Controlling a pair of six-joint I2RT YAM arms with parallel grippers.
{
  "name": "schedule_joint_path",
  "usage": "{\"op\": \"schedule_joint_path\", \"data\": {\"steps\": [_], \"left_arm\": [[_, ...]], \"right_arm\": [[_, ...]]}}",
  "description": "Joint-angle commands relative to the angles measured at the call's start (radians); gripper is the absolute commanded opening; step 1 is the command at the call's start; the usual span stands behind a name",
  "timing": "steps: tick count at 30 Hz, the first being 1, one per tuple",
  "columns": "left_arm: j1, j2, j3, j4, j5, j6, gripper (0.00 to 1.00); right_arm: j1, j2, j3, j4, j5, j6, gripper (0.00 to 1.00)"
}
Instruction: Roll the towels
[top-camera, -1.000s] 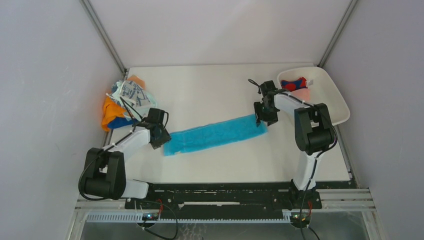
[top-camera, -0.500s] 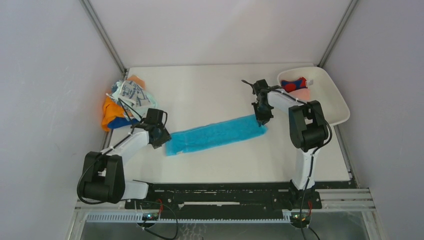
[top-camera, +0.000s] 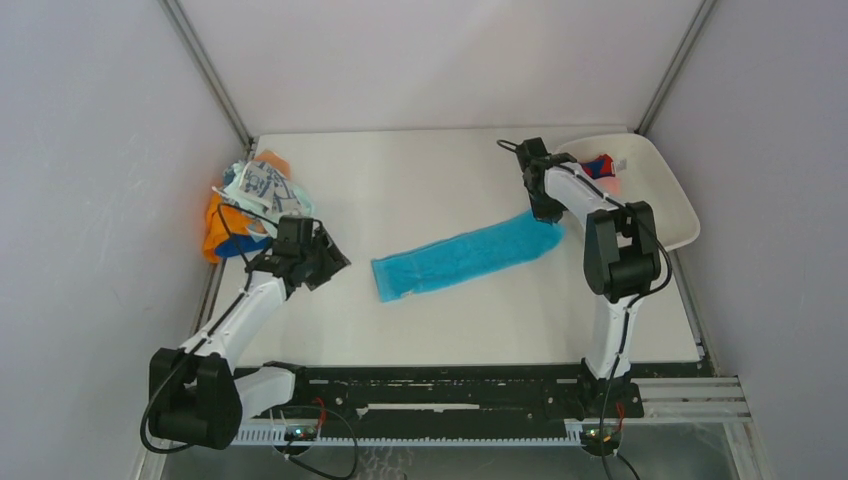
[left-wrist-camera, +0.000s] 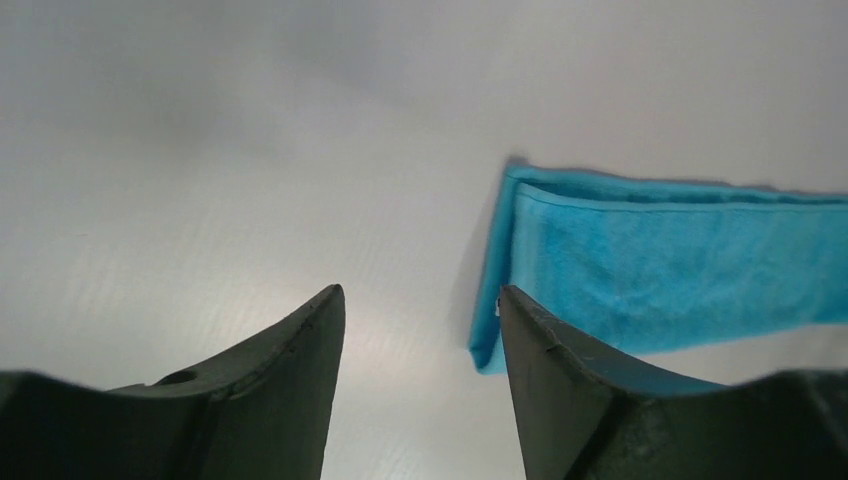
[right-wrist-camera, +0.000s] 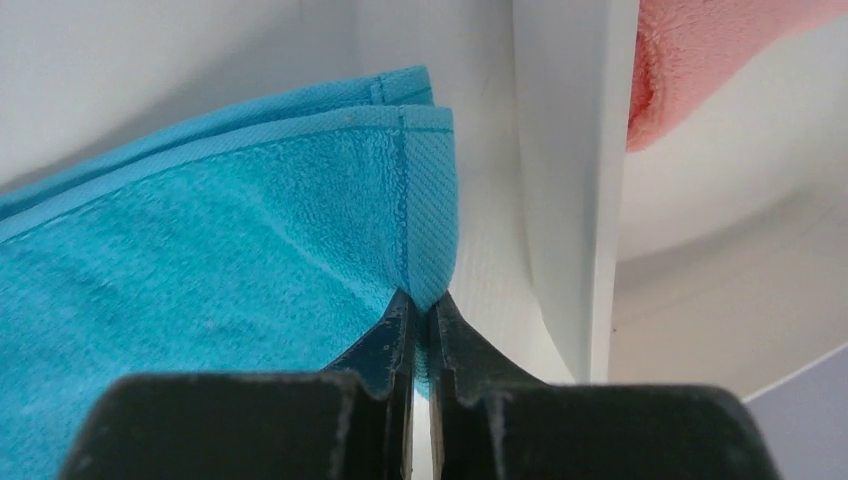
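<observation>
A bright blue towel (top-camera: 465, 256), folded into a long strip, lies slanted across the middle of the table. My right gripper (top-camera: 547, 213) is shut on its right end beside the tray; in the right wrist view the jaws (right-wrist-camera: 420, 303) pinch the hemmed corner of the blue towel (right-wrist-camera: 220, 260). My left gripper (top-camera: 333, 262) stands open to the left of the strip and apart from it. In the left wrist view nothing lies between the fingers of this gripper (left-wrist-camera: 419, 292), and the blue towel's end (left-wrist-camera: 680, 260) shows just past the right finger.
A heap of towels (top-camera: 250, 200) in orange, blue and printed white sits at the table's left edge. A white tray (top-camera: 668, 215) at the back right holds a red-and-blue towel (top-camera: 598, 165) and a pink one (right-wrist-camera: 700, 50). The tray's wall (right-wrist-camera: 570, 150) stands close to my right jaws.
The right gripper has shut on the towel's right end and drawn the strip rightward toward the tray. The left gripper has widened, come off the left end and risen.
</observation>
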Motion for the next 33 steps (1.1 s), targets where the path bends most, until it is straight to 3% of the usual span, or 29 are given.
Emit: {"op": "schedule_joint_path", "data": {"steps": [1,11,21,33], "left_arm": [[0.005,-0.034,-0.042,0.127,0.173,-0.052,0.64],[-0.031,0.011,-0.084,0.353,0.388,-0.158,0.67],[-0.09,0.17,-0.139,0.513,0.44,-0.201,0.48],[-0.089,0.371,-0.207,0.588,0.365,-0.197,0.29]], "right_arm": [[0.062,-0.102,0.024,0.009,0.039,-0.028,0.0],[0.204,-0.21,0.006,0.015,-0.214,0.005,0.0],[0.284,-0.214,-0.002,0.039,-0.365,0.058,0.0],[0.358,-0.235,-0.002,0.054,-0.44,0.089,0.0]]}}
